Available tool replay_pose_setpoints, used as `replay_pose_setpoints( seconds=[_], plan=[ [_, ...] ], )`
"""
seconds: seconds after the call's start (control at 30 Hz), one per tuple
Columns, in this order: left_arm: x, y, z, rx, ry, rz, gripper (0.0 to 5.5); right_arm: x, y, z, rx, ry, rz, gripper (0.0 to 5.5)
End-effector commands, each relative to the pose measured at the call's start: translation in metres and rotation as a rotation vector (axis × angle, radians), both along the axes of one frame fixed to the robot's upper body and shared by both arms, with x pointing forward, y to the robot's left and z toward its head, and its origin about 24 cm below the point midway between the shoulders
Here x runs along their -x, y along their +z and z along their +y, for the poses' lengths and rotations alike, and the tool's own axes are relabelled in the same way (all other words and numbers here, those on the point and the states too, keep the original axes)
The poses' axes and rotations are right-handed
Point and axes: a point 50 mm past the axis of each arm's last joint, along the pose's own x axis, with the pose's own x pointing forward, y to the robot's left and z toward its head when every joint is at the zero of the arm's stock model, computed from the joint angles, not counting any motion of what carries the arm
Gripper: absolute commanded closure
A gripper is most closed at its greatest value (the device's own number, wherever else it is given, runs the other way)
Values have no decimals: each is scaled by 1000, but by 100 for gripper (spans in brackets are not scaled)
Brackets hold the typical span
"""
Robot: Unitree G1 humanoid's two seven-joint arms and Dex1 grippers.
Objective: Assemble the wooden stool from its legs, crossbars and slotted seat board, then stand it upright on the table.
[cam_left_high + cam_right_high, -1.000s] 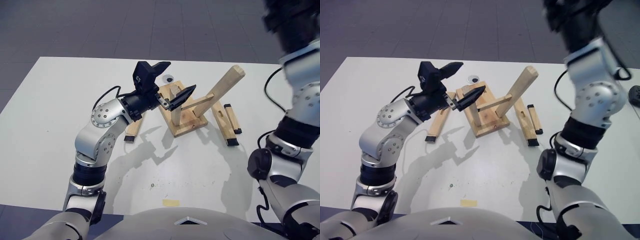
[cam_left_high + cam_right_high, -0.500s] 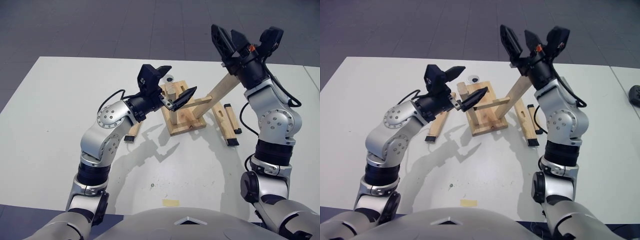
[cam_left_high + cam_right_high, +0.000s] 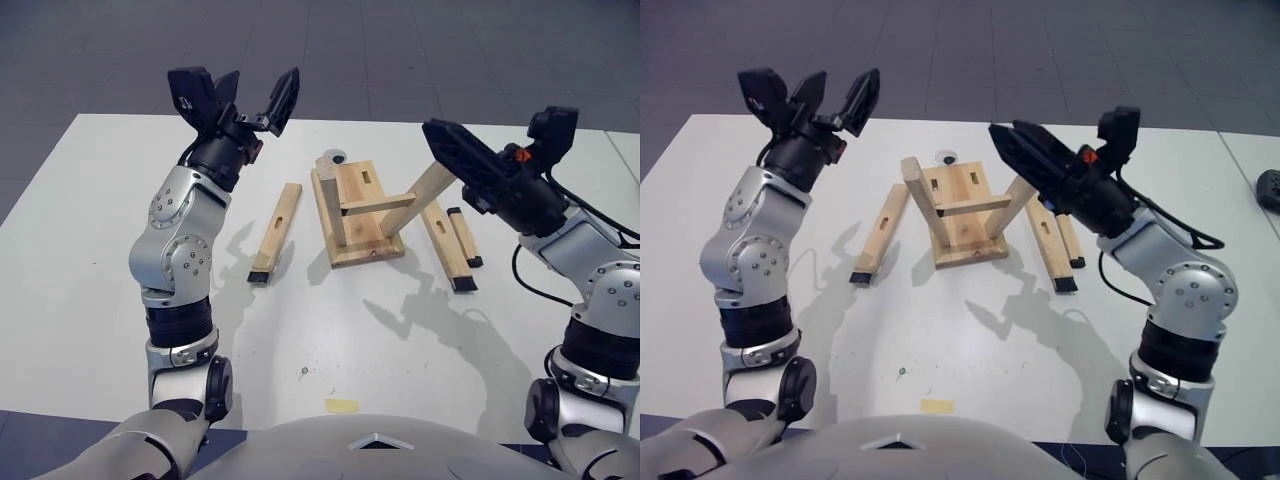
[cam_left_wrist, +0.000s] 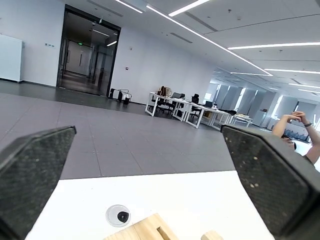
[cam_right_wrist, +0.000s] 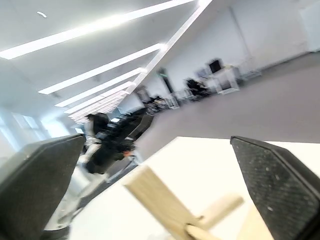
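L tool (image 3: pixel 255 95) up high, open, R tool (image 3: pixel 1018 140) fwd, open

Grey tiled floor (image 3: pixel 400 50); white walls (image 4: pixel 150 60); ceiling strip lights (image 4: pixel 200 6); dark doorway (image 4: pixel 85 55); distant desks (image 4: pixel 210 114), possibly with chairs (image 4: pixel 195 99).

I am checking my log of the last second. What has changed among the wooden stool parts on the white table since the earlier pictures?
The left gripper rose away from the half-built light wooden stool, open and empty. The right gripper came down to the top of the tilted leg, open above it, not gripping. The stool turned a little clockwise; the loose wooden pieces stayed about in place.
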Motion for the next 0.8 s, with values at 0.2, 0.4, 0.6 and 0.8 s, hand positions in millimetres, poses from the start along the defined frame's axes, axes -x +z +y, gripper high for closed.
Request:
replay_pose_setpoints(
  seconds=[0.2,0.4,0.6,0.8],
  plan=[
    [-2,-8,-13,-32,1,30,10,-43,9,-11,155,-413,-204,12],
    [0,-15,-12,-47,3,50,10,-15,39,-2,-192,-98,-238,12],
    [2,-17,-13,-55,1,58,10,15,13,2,148,138,-203,12],
    [2,-18,-14,-53,-2,60,10,7,-23,-3,527,69,-242,12]
  ],
)
